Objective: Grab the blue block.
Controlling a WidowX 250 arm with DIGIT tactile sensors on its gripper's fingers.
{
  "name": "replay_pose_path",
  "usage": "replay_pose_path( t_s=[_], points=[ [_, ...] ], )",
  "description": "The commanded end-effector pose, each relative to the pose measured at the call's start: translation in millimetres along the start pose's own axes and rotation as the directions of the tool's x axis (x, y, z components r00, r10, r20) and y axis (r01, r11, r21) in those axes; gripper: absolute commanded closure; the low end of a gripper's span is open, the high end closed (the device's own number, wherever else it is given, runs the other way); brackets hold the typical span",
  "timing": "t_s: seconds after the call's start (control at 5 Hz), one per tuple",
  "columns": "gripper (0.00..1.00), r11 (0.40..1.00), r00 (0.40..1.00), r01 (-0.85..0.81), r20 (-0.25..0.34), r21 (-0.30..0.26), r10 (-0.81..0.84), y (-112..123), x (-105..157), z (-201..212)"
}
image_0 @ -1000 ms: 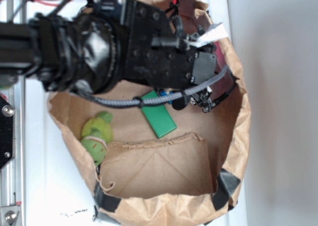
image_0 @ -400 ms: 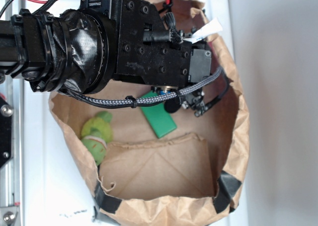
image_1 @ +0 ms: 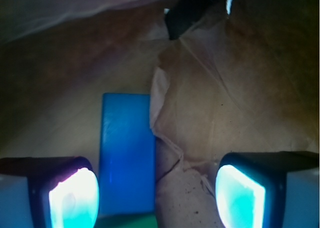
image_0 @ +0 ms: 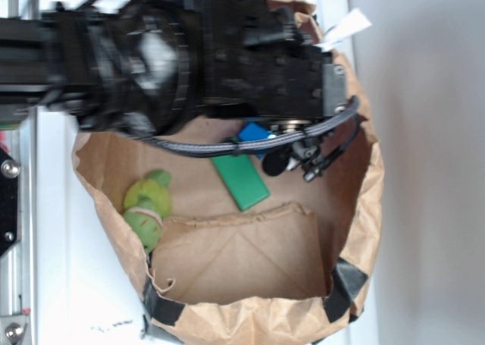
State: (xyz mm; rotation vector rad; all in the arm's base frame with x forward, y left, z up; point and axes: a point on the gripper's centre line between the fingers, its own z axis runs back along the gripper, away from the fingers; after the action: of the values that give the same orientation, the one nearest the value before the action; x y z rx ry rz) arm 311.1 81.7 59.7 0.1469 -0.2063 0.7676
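Exterior view: the black arm and wrist housing reach in from the left over the far half of an open brown paper bag (image_0: 356, 208) that stands on the white bench (image_0: 68, 284), its rim rolled down and patched with dark tape at the near corners. Most of the gripper (image_0: 292, 157) is hidden under the housing here, so its opening cannot be judged from this view. Inside the bag, a small corner of the blue block (image_0: 254, 133) shows just below the housing, behind a braided grey cable (image_0: 227, 148). The green slab (image_0: 240, 181) lies on the bag floor right at the block's near side, angled, with its far end under the cable; whether the two touch cannot be told. A green plush toy (image_0: 148, 205) sits against the bag's left wall, well apart from both slabs. A folded flap of brown paper (image_0: 250, 246) covers the near part of the bag floor. Wrist view: the blue block (image_1: 127, 155) lies flat on the paper floor, long axis running away from the camera, a creased paper fold along its right edge. The gripper (image_1: 157, 195) is spread wide, its two pale glowing fingers (image_1: 72, 198) apart; the block lies just inside the left finger, not gripped. A sliver of green shows at the block's near end.
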Motion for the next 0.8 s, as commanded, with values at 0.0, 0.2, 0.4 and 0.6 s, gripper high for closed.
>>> replay_pose_path(
  t_s=[0.0, 0.2, 0.4, 0.6],
  points=[
    [0.00, 0.999, 0.997, -0.040, 0.068, -0.033, 0.042, -8, 24, 10],
    [0.00, 0.999, 0.996, -0.037, 0.074, -0.021, 0.039, -14, 24, 3],
    [0.00, 1.000, 1.000, -0.010, 0.016, 0.017, 0.010, -12, 13, -4],
    [0.00, 1.000, 0.999, -0.014, -0.042, 0.025, 0.015, -15, 8, -4]
  ],
)
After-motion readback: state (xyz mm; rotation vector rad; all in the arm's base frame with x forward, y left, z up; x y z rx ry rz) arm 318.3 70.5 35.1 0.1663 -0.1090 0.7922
